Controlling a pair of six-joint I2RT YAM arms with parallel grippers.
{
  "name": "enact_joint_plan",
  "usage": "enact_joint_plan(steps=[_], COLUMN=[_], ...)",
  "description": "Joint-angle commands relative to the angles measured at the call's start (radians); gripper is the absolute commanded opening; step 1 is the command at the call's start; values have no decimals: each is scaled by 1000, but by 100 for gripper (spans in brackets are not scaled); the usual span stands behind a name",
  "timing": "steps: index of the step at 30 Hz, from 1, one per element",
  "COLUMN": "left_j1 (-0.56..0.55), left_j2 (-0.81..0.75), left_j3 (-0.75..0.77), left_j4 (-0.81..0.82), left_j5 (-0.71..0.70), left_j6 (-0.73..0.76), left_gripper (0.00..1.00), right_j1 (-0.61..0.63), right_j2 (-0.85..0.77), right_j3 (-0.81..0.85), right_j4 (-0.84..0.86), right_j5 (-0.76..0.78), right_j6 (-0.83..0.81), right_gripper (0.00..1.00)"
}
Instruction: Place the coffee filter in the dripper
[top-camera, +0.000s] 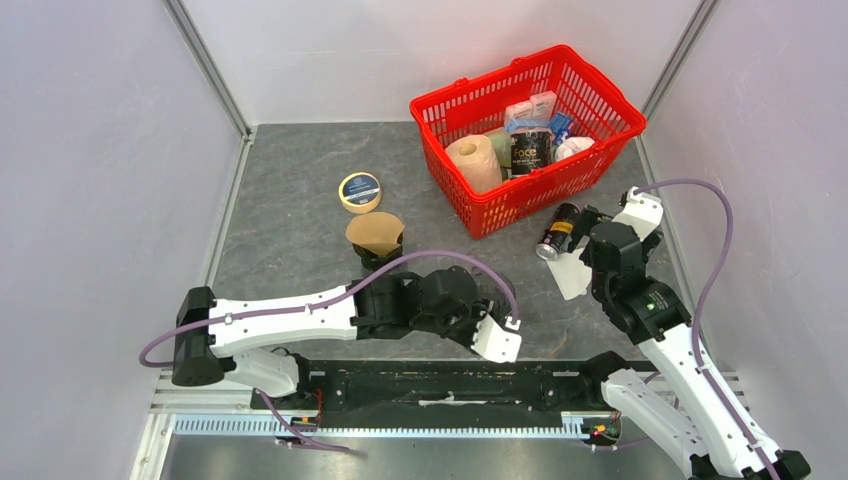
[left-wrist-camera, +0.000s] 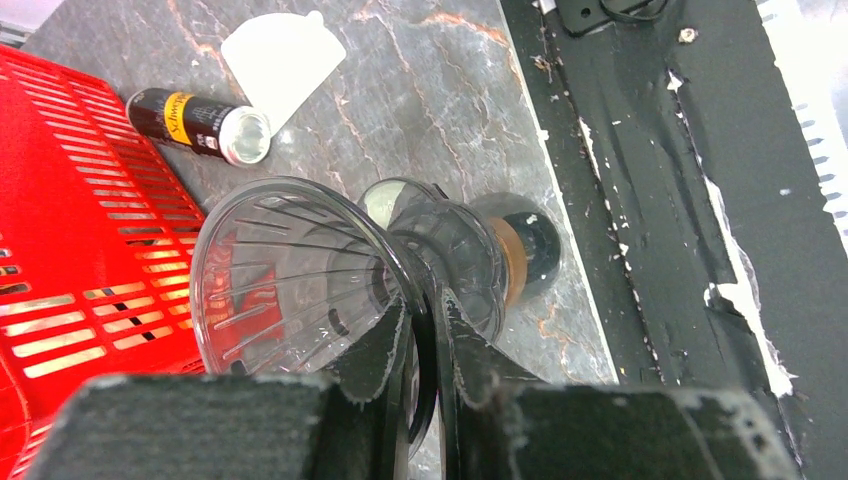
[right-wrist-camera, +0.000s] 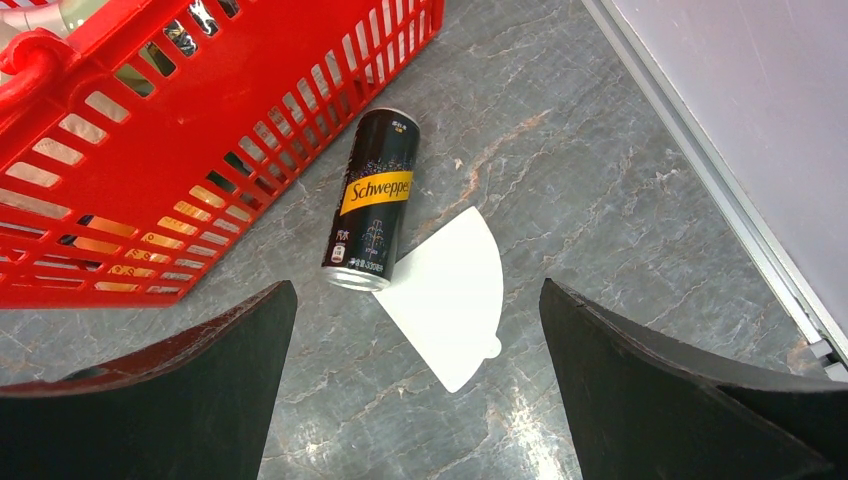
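A clear glass dripper (left-wrist-camera: 290, 280) is held tilted in the air, and my left gripper (left-wrist-camera: 425, 315) is shut on its rim. In the top view my left arm's wrist (top-camera: 450, 300) covers it. A flat white paper coffee filter (right-wrist-camera: 450, 290) lies on the table beside a black Schweppes can (right-wrist-camera: 375, 200). My right gripper (right-wrist-camera: 417, 290) is open and empty, hovering well above the filter without touching it. The filter (top-camera: 570, 275) also shows in the top view, and in the left wrist view (left-wrist-camera: 280, 55). A brown cone filter (top-camera: 375, 232) sits on a black holder further left.
A red basket (top-camera: 640, 122) holding several items stands at the back right, close to the can (top-camera: 557, 232). A roll of tape (top-camera: 360, 192) lies behind the brown filter. A dark round thing with a brown band (left-wrist-camera: 525, 255) shows behind the dripper. A black rail (top-camera: 450, 385) runs along the front edge.
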Motion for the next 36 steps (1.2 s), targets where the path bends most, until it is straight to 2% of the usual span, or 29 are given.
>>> enact_joint_plan(steps=[1,11,14,20,28,36], left_j1=[-9,-15,-16,-16,-17,-16], left_j2=[-10,40,44,38,11,-118], left_j3=[12,34,41,49,63,60], left_j4=[-30,-63,-66,-74,-56,96], left_j5=[5,-8,-1,-3,-4,-95], left_j6=[31,34,26,19,-9,-76], left_gripper=[2,4,18,39,55,76], right_j1=[-5,-5,-6,-4,-4,-4], right_j2=[-8,-10,-9,-12,-10,-4], right_j3=[-3,-4,-6,-6,-9,2], right_j4=[26,26,27,28,31,33], right_j5=[9,10,10,6,3,-43], right_j6=[11,12,13,14,14,1], right_gripper=[99,99,99,99,99,99])
